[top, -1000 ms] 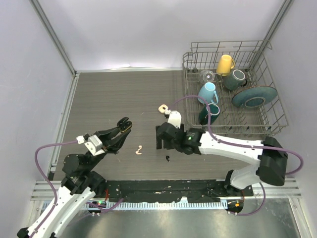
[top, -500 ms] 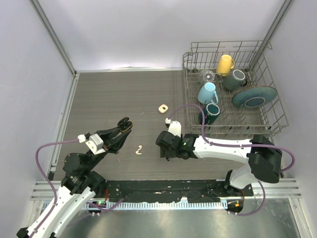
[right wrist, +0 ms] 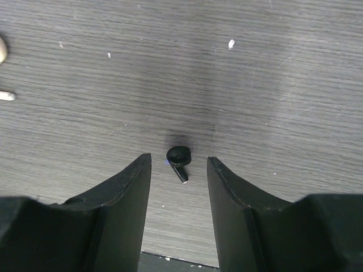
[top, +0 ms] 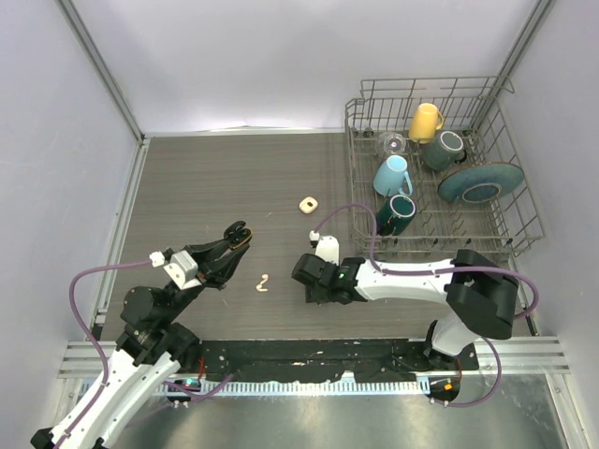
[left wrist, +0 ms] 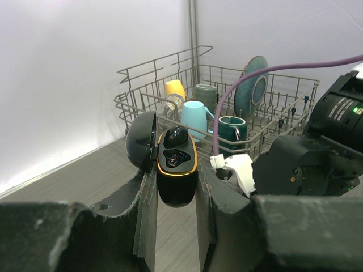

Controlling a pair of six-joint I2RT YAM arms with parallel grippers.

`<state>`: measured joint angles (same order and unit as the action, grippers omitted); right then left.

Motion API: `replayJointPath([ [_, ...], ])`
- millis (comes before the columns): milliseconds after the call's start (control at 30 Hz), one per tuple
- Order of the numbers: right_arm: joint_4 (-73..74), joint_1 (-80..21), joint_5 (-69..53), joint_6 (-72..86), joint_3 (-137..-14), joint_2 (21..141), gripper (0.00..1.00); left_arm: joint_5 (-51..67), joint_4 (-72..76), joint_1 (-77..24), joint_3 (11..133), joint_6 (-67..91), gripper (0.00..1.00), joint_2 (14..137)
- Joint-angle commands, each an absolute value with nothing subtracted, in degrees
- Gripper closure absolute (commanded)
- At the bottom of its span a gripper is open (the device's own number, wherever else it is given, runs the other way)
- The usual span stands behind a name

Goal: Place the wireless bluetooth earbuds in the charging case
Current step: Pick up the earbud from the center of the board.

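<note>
My left gripper is shut on a black charging case with a gold rim, held above the table with its lid open. One black earbud sits in the case's far socket; the near socket looks empty. The case also shows in the top view. My right gripper is open and low over the table, with a loose black earbud lying between its fingers, touching neither. The arm hides that earbud in the top view. Two cream-white earbuds lie between the two grippers.
A small cream rounded object lies mid-table. A wire dish rack with mugs and a plate stands at the back right and also shows in the left wrist view. The table's near edge is just below the right gripper.
My right gripper has moved toward the near edge and come down around the black earbud, which now is hidden in the top view. The left gripper and case have barely moved.
</note>
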<state>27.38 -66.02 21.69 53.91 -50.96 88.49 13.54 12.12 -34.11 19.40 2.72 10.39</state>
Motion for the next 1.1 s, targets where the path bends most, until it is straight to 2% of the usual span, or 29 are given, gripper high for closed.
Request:
replayJointPath([
  [0, 25.93, -66.18, 21.8, 53.7, -52.38, 90.79, 0.52, 13.8, 13.97, -34.28, 20.92, 3.16, 1.0, 10.37],
  [400, 25.05, -66.18, 22.15, 52.47, -53.26, 93.78, 0.55, 13.98, 14.33, -34.28, 20.92, 3.25, 1.0, 10.72],
  [500, 25.22, -66.18, 21.88, 52.12, -53.61, 94.57, 0.64, 13.8, 14.24, -34.28, 20.92, 3.16, 1.0, 10.72],
  [767, 26.89, -66.18, 21.97, 52.12, -53.96, 95.01, 0.68, 13.27, 14.15, -34.28, 20.83, 3.16, 1.0, 10.55],
  [867, 27.51, -66.18, 22.59, 53.17, -53.44, 94.66, 0.77, 13.27, 14.06, -34.28, 20.83, 3.16, 1.0, 10.37],
  [900, 27.42, -66.09, 22.59, 53.35, -53.09, 94.4, 0.83, 13.27, 14.06, -34.28, 20.83, 3.16, 1.0, 10.46],
  [1067, 29.09, -66.01, 24.6, 57.9, -52.38, 94.22, 0.9, 13.01, 14.06, -34.28, 20.92, 3.16, 1.0, 10.46],
])
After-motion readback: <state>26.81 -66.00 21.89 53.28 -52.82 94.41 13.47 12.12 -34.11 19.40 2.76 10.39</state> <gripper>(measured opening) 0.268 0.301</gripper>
